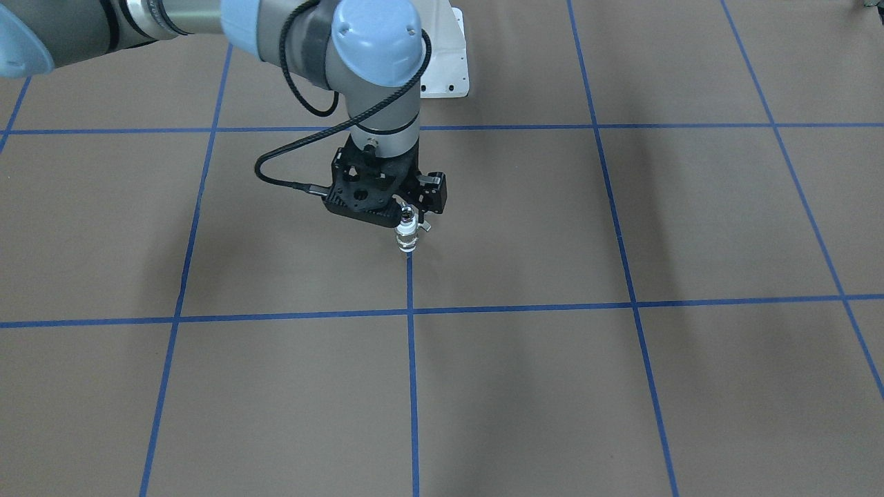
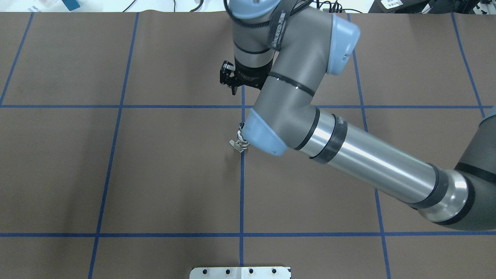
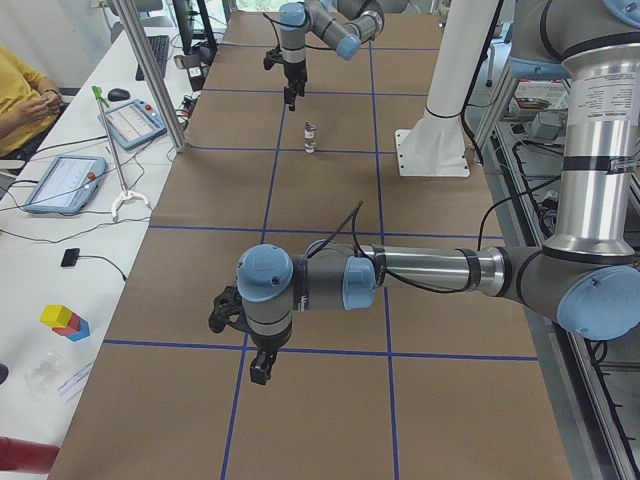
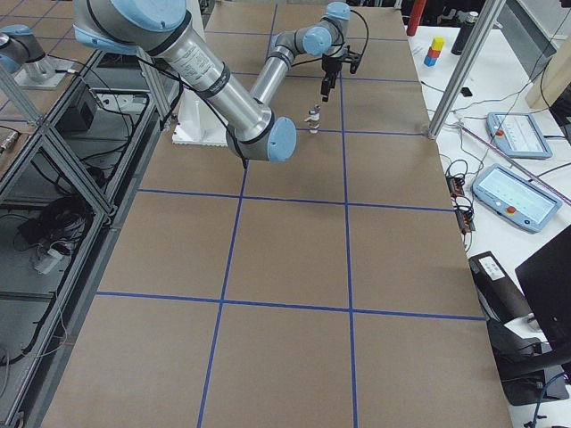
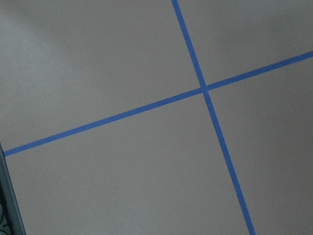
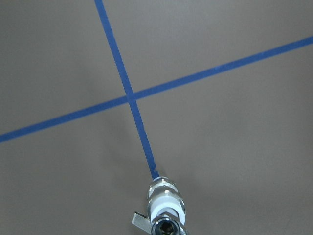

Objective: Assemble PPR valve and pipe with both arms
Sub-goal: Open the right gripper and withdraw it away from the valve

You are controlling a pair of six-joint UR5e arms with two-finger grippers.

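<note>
Valve (image 1: 407, 233) upright on the tabletop (image 1: 621, 386), on a blue line (image 1: 412, 386) near the middle, silver at both ends; no separate pipe to be made out. Right gripper (image 2: 233, 87) hanging above and just beyond it, not touching; fingers too hidden to tell whether apart or together. Left gripper (image 3: 258, 366) well apart toward the left end, fingers likewise impossible to judge. Looks like joining done or nearly so. Next: confirm the pipe seated, then take both arms clear without knocking the valve.
</note>
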